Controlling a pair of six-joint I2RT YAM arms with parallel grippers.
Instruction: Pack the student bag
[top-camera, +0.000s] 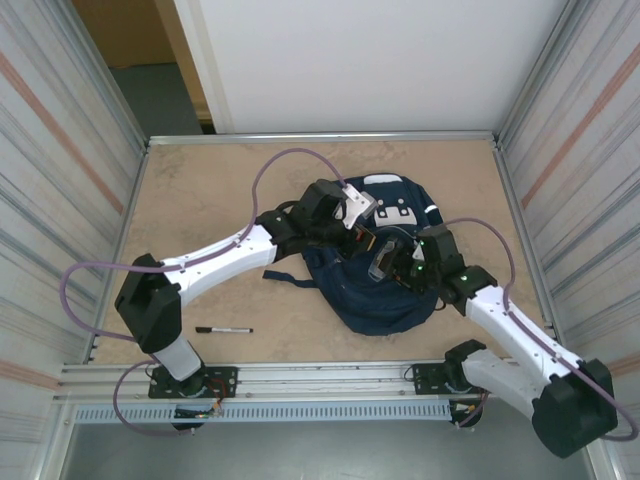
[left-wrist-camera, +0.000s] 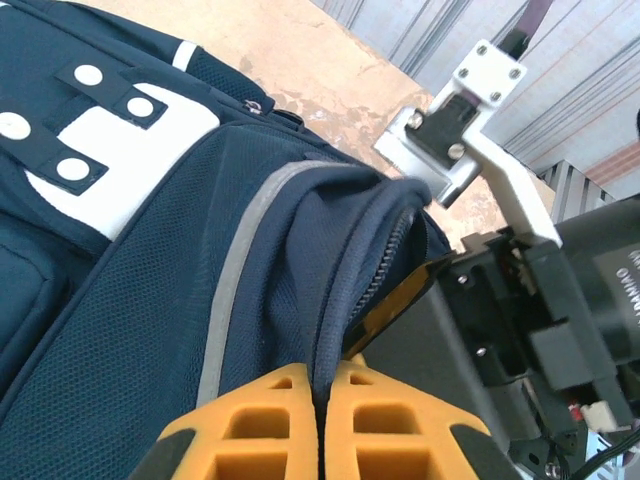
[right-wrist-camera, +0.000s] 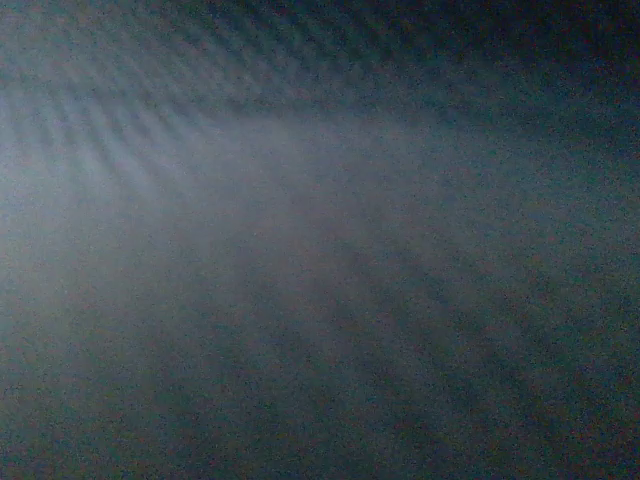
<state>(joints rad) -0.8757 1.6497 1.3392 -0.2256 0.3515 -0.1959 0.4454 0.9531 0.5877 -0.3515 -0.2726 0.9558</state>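
- The student bag (top-camera: 375, 300) lies on the counter (top-camera: 200, 200), right of centre, between the two arms.
- The left claw (left-wrist-camera: 320, 388) is clamped on the bag's zipper edge.
- The right claw (top-camera: 388, 262) sits at the bag's opening. Its wrist view is blurred dark fabric, so I cannot tell how its jaws stand.

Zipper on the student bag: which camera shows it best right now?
Left wrist: the zipper runs close-up along the fold that the left gripper pinches. Top external shows the whole student bag, zipper too small. Right wrist is a dark blur.
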